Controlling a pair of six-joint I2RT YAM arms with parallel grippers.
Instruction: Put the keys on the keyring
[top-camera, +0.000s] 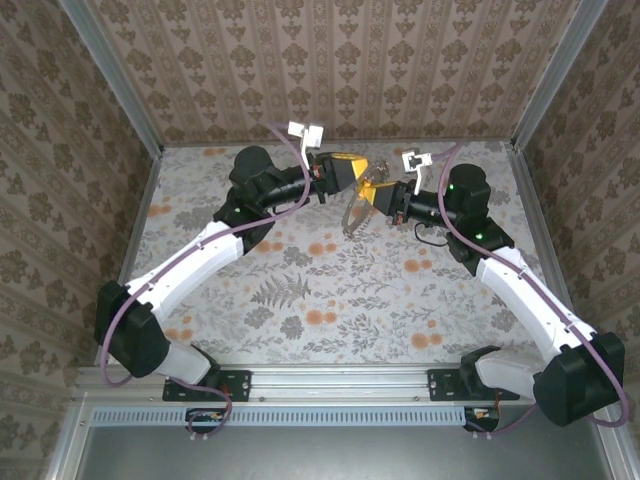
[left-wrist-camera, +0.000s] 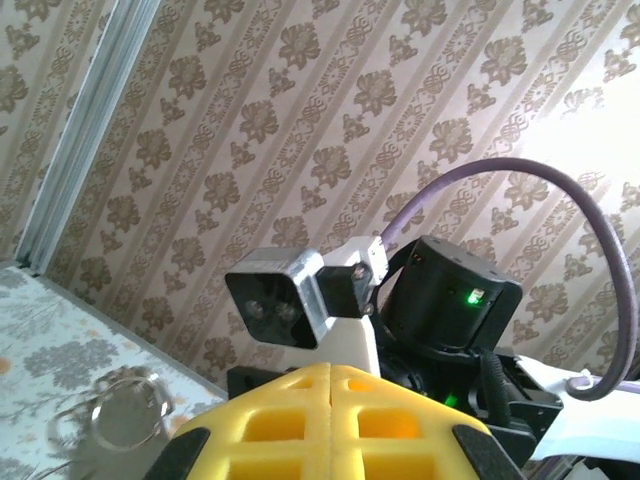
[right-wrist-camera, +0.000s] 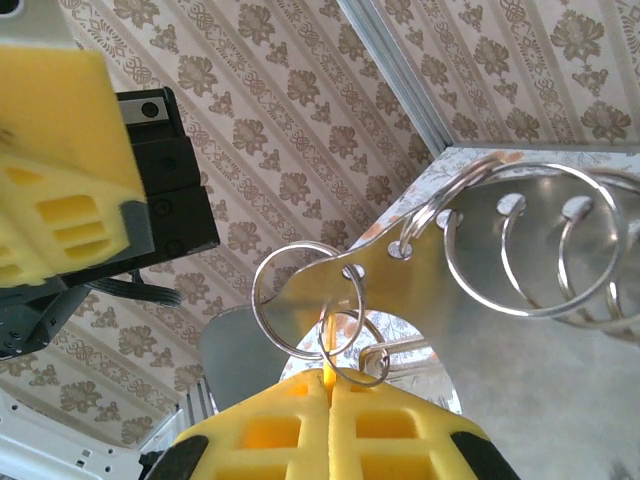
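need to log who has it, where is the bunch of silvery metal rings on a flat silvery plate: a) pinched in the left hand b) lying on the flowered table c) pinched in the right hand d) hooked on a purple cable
c: the bunch of silvery metal rings on a flat silvery plate runs down into the shut yellow right hand, while the left hand is shut with nothing in it.

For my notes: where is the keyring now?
In the top view, the keyring hangs at the far middle from the right gripper, beside the left gripper.
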